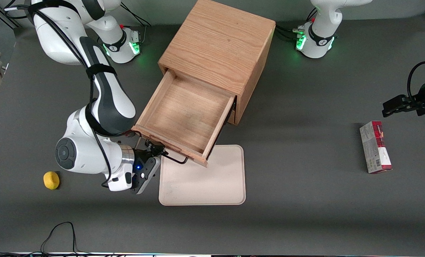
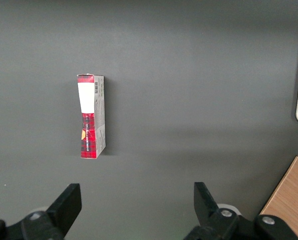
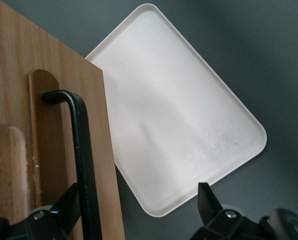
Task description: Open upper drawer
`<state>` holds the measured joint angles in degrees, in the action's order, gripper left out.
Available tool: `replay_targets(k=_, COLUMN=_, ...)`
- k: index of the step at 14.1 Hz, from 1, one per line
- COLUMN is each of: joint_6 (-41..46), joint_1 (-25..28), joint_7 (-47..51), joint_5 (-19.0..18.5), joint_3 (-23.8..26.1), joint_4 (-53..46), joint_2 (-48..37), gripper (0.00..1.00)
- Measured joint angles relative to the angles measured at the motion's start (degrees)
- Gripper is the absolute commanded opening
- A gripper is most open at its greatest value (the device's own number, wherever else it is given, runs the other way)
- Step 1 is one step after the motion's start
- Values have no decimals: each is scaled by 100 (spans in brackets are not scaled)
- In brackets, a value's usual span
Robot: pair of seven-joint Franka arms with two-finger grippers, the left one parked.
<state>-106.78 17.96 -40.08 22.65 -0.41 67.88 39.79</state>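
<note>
The upper drawer (image 1: 187,114) of the wooden cabinet (image 1: 219,43) stands pulled far out, its shallow wooden inside bare. Its black wire handle (image 1: 175,159) runs along the drawer front, on the side nearest the front camera. My right gripper (image 1: 156,150) is at that handle's end toward the working arm's side. In the right wrist view the gripper (image 3: 138,205) is open. The handle (image 3: 81,150) passes between the fingers, close to one finger (image 3: 68,200), against the drawer front (image 3: 48,75). The lower drawer is hidden under the open one.
A cream tray (image 1: 205,178) lies on the grey table in front of the drawer, which overhangs its edge; it also shows in the right wrist view (image 3: 179,110). A yellow lemon (image 1: 51,180) lies near the working arm. A red-and-white box (image 1: 374,146) lies toward the parked arm's end.
</note>
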Motion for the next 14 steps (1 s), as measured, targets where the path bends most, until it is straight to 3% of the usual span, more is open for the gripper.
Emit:
replay_targets(k=6, joint_6=60, joint_1=-3, joint_7=0, joint_5=0, joint_3=20, joint_4=-62, joint_2=0, gripper=100)
replay_targets(k=14, joint_6=868, joint_1=1, joint_7=0, joint_5=0, joint_3=71, joint_4=-470, joint_2=-5, gripper=100)
